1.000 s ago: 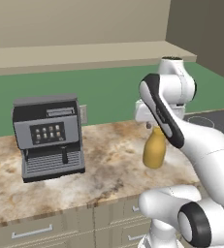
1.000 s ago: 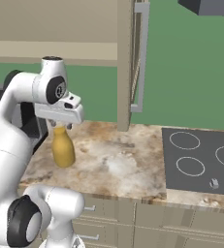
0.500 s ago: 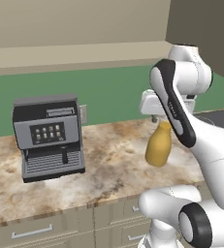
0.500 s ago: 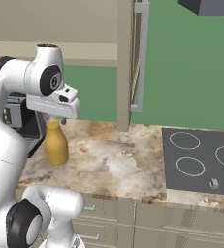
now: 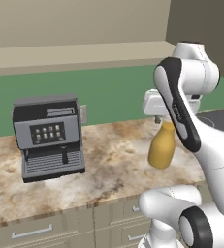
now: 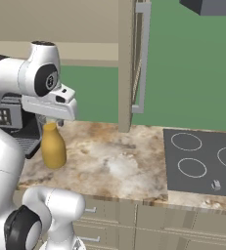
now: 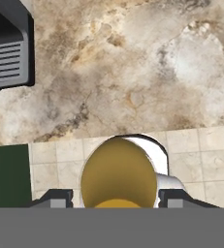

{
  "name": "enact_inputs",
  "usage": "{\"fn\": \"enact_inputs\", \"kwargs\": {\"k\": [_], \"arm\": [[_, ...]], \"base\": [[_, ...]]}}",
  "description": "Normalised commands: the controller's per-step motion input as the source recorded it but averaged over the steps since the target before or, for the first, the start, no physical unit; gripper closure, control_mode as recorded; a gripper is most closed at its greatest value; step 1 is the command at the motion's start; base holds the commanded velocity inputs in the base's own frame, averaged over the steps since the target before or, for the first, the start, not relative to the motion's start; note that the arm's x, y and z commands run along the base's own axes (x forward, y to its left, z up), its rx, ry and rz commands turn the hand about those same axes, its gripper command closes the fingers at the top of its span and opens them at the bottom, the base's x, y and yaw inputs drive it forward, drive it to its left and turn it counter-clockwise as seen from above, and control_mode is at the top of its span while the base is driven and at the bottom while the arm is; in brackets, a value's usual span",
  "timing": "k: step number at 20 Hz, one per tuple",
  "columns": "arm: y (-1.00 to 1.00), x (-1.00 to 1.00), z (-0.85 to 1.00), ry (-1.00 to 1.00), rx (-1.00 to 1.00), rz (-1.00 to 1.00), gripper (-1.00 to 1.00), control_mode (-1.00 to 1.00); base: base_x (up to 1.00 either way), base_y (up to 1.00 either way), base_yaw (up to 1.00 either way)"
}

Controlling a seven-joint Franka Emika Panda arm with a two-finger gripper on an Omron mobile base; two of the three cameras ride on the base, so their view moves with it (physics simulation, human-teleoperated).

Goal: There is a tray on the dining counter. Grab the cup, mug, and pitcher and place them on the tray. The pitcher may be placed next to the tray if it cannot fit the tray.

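Above the marbled counter (image 5: pixel 108 160), between the coffee machine (image 5: pixel 49 135) and the cooktop (image 6: pixel 202 158), my gripper (image 7: pixel 114 197) is clamped on the neck of the pitcher (image 5: pixel 161 147). In the hand view the yellow-orange body sits between my two fingertips (image 7: pixel 55 198), with the stone surface and the floor tiles visible past it.

Change over the last second: the arm has swung upward and the pitcher has risen with it. A second ago its base was already off the counter; it still hangs clear of the stone, and in the right base view the pitcher (image 6: pixel 53 145) shows a gap beneath it. The body has also shifted slightly toward my base and hangs roughly upright, with a small lean.

Meaning for the task: the lift phase looks complete and the grasp appears to be carrying the load. The pitcher is airborne above this counter, not yet at its destination. Neither the tray nor the dining counter appears in these pictures, so I judge that a base drive or a wide swing of the arm comes next.

Caution: the grip is high on a narrow neck, so the heavy lower body could swing during transport. I advise slow motion.
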Motion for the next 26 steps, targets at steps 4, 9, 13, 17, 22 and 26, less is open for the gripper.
{"fn": "enact_inputs", "kwargs": {"k": [4, 9, 13, 17, 22, 26], "arm": [[0.0, -0.01, 0.01, 0.0, -0.03, 0.0, 1.0, -1.0], [0.0, 0.0, 0.0, 0.0, -0.02, 0.0, 1.0, -1.0], [0.02, 0.0, 0.0, 0.0, -0.05, 0.0, 1.0, -1.0], [0.06, 0.0, 0.0, 0.0, -0.04, 0.0, 1.0, -1.0], [0.01, 0.0, 0.0, 0.0, -0.01, 0.0, 1.0, 1.0], [0.0, 0.0, 0.0, 0.0, 0.0, 0.0, 1.0, 1.0]], "base": [[0.0, 0.0, 0.0], [0.0, 0.0, 0.0], [0.0, 0.0, 0.0], [0.0, 0.0, 0.0], [-0.16, 0.0, 0.0], [-0.71, -0.2, -0.1]]}}
